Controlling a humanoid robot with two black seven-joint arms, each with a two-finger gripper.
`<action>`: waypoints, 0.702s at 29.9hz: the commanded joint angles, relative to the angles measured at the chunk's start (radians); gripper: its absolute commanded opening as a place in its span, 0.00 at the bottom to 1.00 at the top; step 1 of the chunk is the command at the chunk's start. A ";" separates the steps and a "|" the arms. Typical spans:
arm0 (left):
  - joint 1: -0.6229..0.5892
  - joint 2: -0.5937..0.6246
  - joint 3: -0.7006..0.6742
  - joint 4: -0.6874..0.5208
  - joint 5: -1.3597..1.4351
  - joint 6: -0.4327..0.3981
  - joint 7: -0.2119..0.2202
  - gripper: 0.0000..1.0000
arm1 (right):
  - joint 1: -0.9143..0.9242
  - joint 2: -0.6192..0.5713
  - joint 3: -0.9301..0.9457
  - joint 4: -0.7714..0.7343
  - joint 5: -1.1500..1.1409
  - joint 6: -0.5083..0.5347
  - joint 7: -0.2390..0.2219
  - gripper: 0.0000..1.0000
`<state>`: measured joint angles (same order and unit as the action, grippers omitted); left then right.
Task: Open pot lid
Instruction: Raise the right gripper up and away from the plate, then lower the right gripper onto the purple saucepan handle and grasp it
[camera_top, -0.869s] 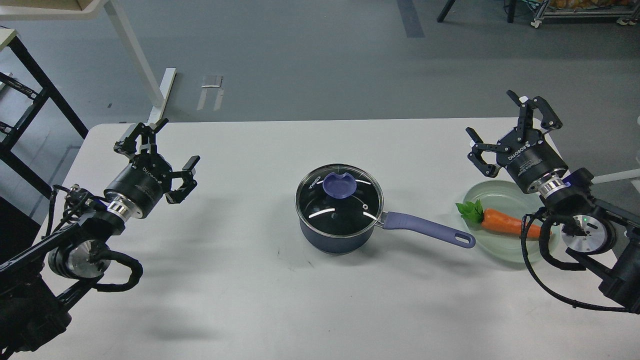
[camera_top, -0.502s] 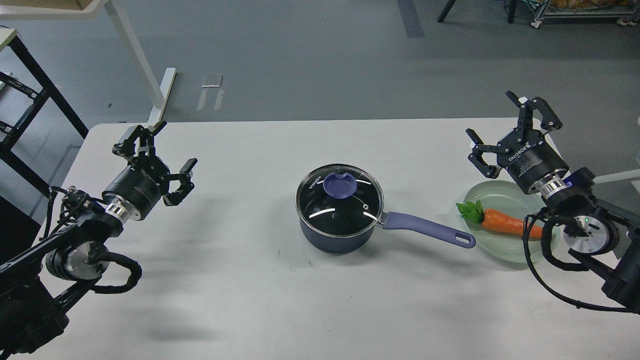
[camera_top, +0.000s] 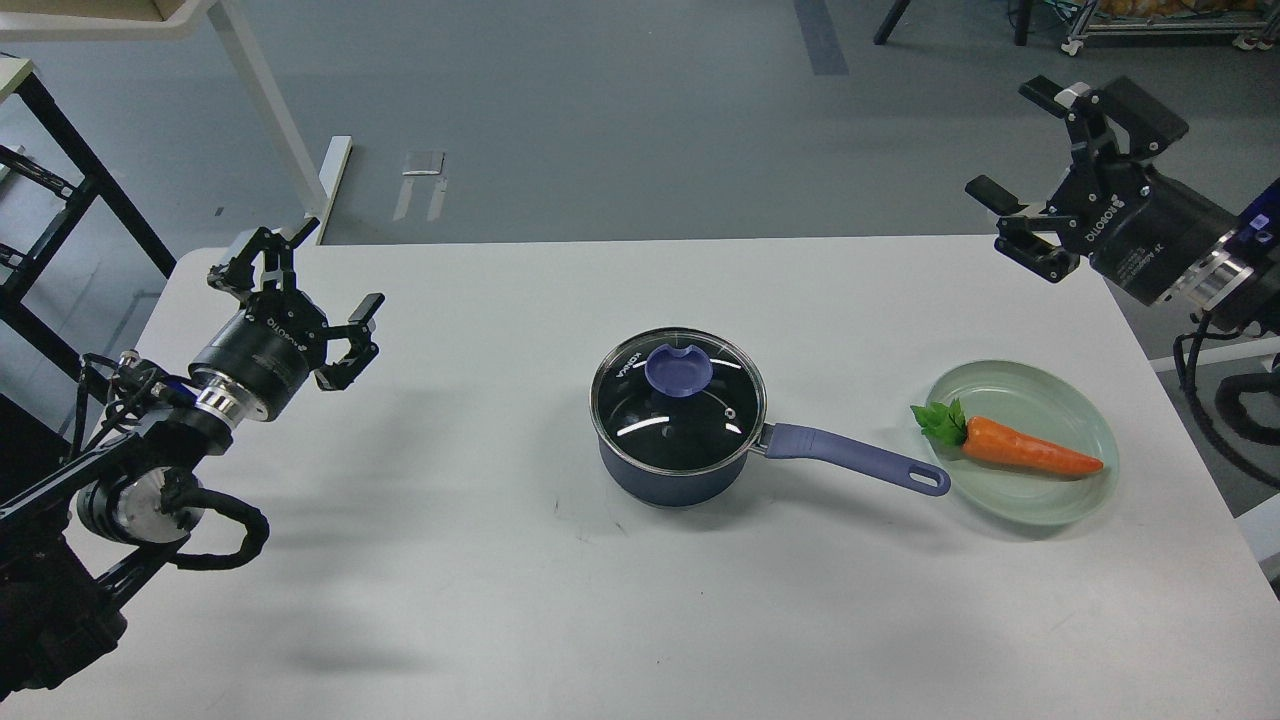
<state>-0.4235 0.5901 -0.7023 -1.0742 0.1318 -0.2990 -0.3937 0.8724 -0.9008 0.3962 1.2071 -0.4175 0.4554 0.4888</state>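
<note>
A dark blue pot (camera_top: 672, 470) stands at the middle of the white table with its purple handle (camera_top: 858, 461) pointing right. A glass lid (camera_top: 678, 402) with a purple knob (camera_top: 679, 369) lies closed on it. My left gripper (camera_top: 297, 276) is open and empty, over the table's far left, well away from the pot. My right gripper (camera_top: 1032, 142) is open and empty, raised high above the table's far right corner, far from the lid.
A pale green plate (camera_top: 1080, 400) with a toy carrot (camera_top: 1008, 445) sits right of the pot handle's tip. The table's (camera_top: 480, 600) far edge lies behind the pot, its right edge near the plate. A black frame (camera_top: 60, 200) stands at the left.
</note>
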 joint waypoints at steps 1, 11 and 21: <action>-0.003 0.000 0.000 -0.006 0.003 0.000 -0.034 0.99 | 0.066 -0.055 -0.007 0.098 -0.246 0.000 0.000 1.00; -0.020 0.014 0.001 -0.029 0.003 0.008 -0.036 0.99 | 0.233 -0.069 -0.201 0.244 -0.943 -0.006 0.000 1.00; -0.020 0.014 0.001 -0.062 0.003 0.015 -0.037 0.99 | 0.424 0.063 -0.508 0.256 -1.305 -0.115 0.000 0.99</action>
<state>-0.4434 0.6044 -0.7010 -1.1260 0.1350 -0.2841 -0.4310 1.2576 -0.8710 -0.0472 1.4644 -1.6438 0.3656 0.4888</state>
